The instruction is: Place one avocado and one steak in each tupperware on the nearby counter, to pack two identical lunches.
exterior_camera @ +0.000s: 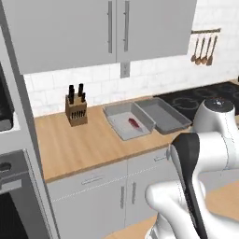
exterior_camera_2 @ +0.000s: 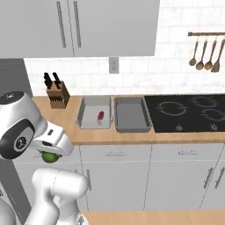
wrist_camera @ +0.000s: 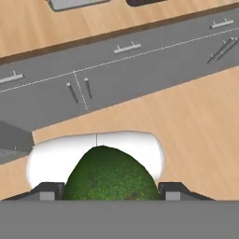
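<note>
Avocado is sitting clamped between the gripper tips, bottom centre of the hand view, low at lower left of the right base view. Judgement: keep the hold firm while lifting over the counter edge, then lower into a tupperware; round fruit may roll. Steak is lying in the left bin; the right one is holding nothing. Knife block is standing upper left, stovetop at right.
</note>
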